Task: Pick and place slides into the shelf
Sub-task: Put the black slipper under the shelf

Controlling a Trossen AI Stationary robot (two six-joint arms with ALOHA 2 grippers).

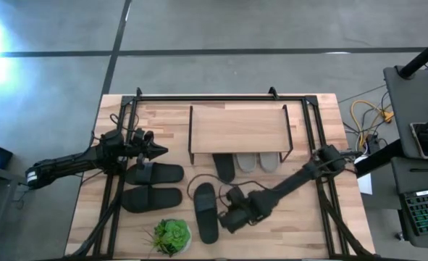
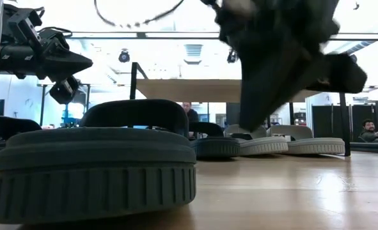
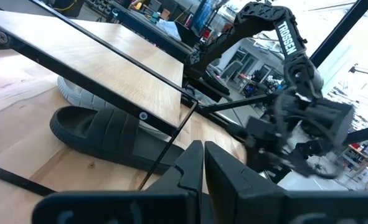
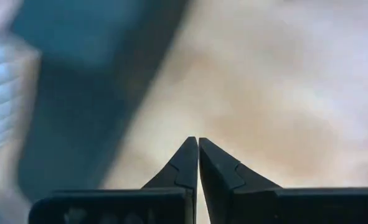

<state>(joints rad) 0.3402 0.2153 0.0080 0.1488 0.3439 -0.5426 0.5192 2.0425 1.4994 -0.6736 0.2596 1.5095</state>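
The shelf (image 1: pixel 237 129) stands at the table's far middle. Under its board lie two light grey slides (image 1: pixel 258 161) and one charcoal slide (image 1: pixel 224 167), soles on the tabletop, seen also in the left wrist view as the charcoal slide (image 3: pixel 103 130). The second charcoal slide (image 1: pixel 205 212) lies on the near middle and fills much of the left half of the low view (image 2: pixel 93 160). Two black slides (image 1: pixel 154 185) lie left of it. My right gripper (image 1: pixel 227 221) (image 4: pixel 198 142) is shut and hovers just right of that charcoal slide, pointing down. My left gripper (image 1: pixel 161 151) (image 3: pixel 203 146) is shut, raised above the black pair.
A small green plant (image 1: pixel 171 235) sits at the near edge, left of the charcoal slide. A black frame (image 1: pixel 308 116) runs around the shelf and along both sides of the tabletop. Bare wood lies right of the right arm. People sit in the room behind (image 2: pixel 368 131).
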